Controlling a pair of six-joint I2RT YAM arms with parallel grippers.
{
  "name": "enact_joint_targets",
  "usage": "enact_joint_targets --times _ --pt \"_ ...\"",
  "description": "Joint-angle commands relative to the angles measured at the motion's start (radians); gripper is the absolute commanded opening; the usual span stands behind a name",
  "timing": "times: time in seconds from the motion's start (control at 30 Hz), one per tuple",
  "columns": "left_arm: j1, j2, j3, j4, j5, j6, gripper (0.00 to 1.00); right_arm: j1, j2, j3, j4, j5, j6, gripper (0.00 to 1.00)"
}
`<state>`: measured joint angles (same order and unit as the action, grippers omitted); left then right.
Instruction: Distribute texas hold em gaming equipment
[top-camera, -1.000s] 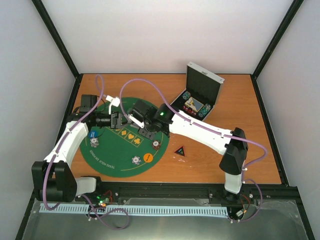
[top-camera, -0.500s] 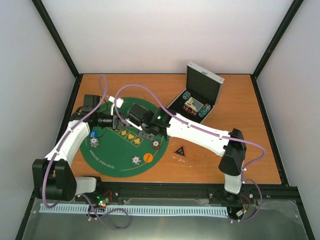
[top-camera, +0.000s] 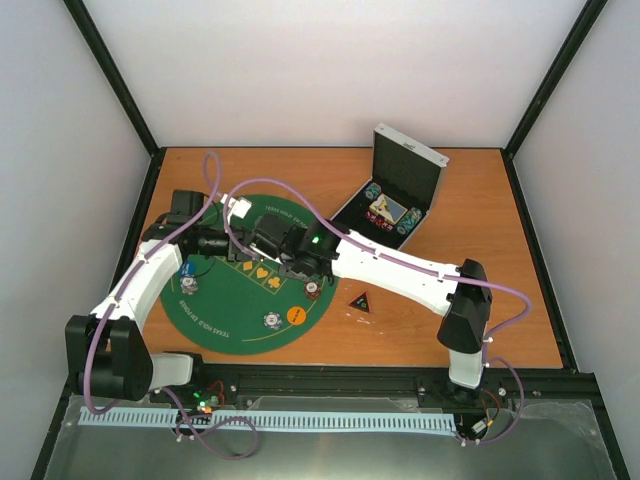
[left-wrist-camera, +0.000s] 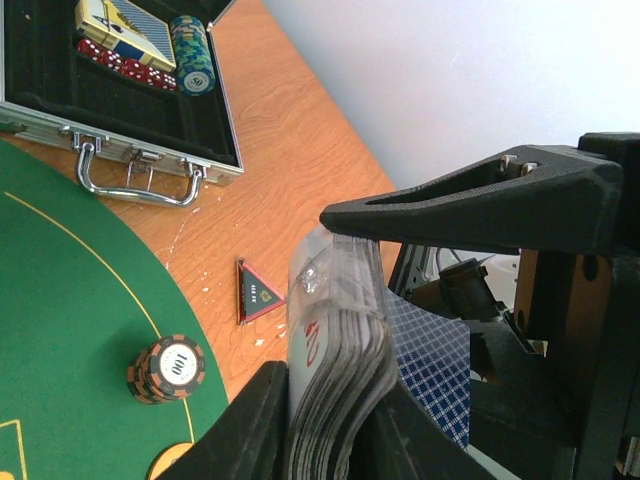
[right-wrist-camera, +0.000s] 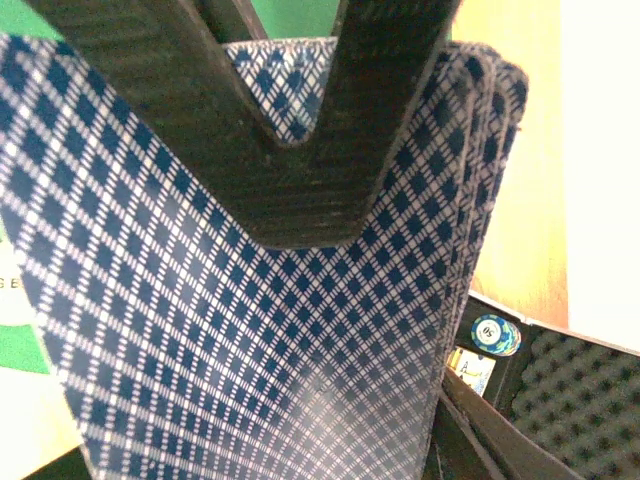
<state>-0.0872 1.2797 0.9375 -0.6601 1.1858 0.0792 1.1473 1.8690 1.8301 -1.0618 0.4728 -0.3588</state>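
Observation:
Over the green mat (top-camera: 230, 310) my two grippers meet. In the left wrist view my left gripper (left-wrist-camera: 330, 395) is shut on the edge of a clear-wrapped deck of playing cards (left-wrist-camera: 335, 340), with one blue-backed card (left-wrist-camera: 430, 370) behind it. My right gripper (top-camera: 268, 238) holds the same cards; one of my left gripper's fingers (right-wrist-camera: 290, 130) lies flat on a blue diamond card back (right-wrist-camera: 250, 330), and the other is hidden. A red chip stack (left-wrist-camera: 166, 369), orange disc (top-camera: 296, 316), black triangular marker (left-wrist-camera: 257, 293) and blue chips (top-camera: 187, 268) lie below.
The open silver case (top-camera: 400, 190) stands at the back right with chips (left-wrist-camera: 192, 55) and a card box (left-wrist-camera: 125, 25) inside. White chips (top-camera: 271, 320) sit near the mat's front edge. Purple cables loop above both arms.
My left jaws have closed onto the deck. The right gripper has stayed nearly in place, holding the cards at the left gripper.

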Motion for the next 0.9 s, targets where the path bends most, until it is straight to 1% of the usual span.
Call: enact_joint_targets --times 0.0,0.07,0.1,0.13,0.2,0.23,0.3,0.33,0.43,0.5,0.57,0.63,0.67,0.7,0.77,0.83,0.87 --pt "-0.025 -0.028 0.027 -0.032 0.124 0.074 0.01 0.002 -0.02 0.026 0.124 0.017 0.003 0.48" --pt "-0.025 -0.039 0.029 -0.035 0.141 0.09 0.01 0.002 -0.037 0.002 0.146 0.019 0.003 0.5" --pt "-0.025 -0.044 0.032 -0.038 0.15 0.094 0.01 0.002 -0.049 -0.014 0.163 0.018 0.004 0.54" --pt "-0.025 -0.048 0.038 -0.041 0.154 0.097 0.01 0.001 -0.06 -0.034 0.178 0.019 0.008 0.66" --pt "-0.025 -0.046 0.072 -0.06 0.138 0.109 0.01 0.002 -0.097 -0.083 0.22 0.021 0.021 0.96" --pt "-0.025 -0.041 0.091 -0.076 0.124 0.118 0.01 0.0 -0.121 -0.116 0.25 0.018 0.03 1.0" --pt "-0.023 -0.019 0.143 -0.129 0.12 0.161 0.01 -0.006 -0.186 -0.173 0.296 -0.022 0.057 1.0" --pt "-0.023 0.002 0.168 -0.162 0.13 0.183 0.01 -0.014 -0.222 -0.198 0.315 -0.068 0.077 1.0" --pt "-0.023 0.039 0.244 -0.254 0.178 0.254 0.01 -0.071 -0.358 -0.286 0.395 -0.294 0.159 1.0" --pt "-0.023 0.05 0.283 -0.289 0.198 0.276 0.01 -0.131 -0.487 -0.39 0.499 -0.503 0.213 1.0" --pt "-0.023 0.052 0.322 -0.301 0.198 0.266 0.01 -0.198 -0.604 -0.511 0.622 -0.686 0.274 1.0" --pt "-0.023 0.048 0.361 -0.297 0.215 0.239 0.01 -0.268 -0.709 -0.634 0.785 -0.822 0.37 1.0" --pt "-0.023 0.045 0.378 -0.287 0.233 0.221 0.01 -0.293 -0.754 -0.73 0.898 -0.885 0.423 1.0" --pt "-0.023 0.039 0.401 -0.274 0.251 0.198 0.01 -0.311 -0.797 -0.799 1.009 -0.91 0.465 1.0" --pt "-0.025 0.032 0.456 -0.235 0.288 0.118 0.01 -0.314 -0.859 -0.917 1.234 -0.922 0.473 1.0" --pt "-0.024 0.033 0.526 -0.202 0.334 0.029 0.01 -0.314 -0.893 -0.989 1.408 -0.912 0.414 1.0" --pt "-0.025 0.033 0.578 -0.192 0.358 -0.005 0.01 -0.314 -0.898 -1.008 1.468 -0.897 0.376 1.0"
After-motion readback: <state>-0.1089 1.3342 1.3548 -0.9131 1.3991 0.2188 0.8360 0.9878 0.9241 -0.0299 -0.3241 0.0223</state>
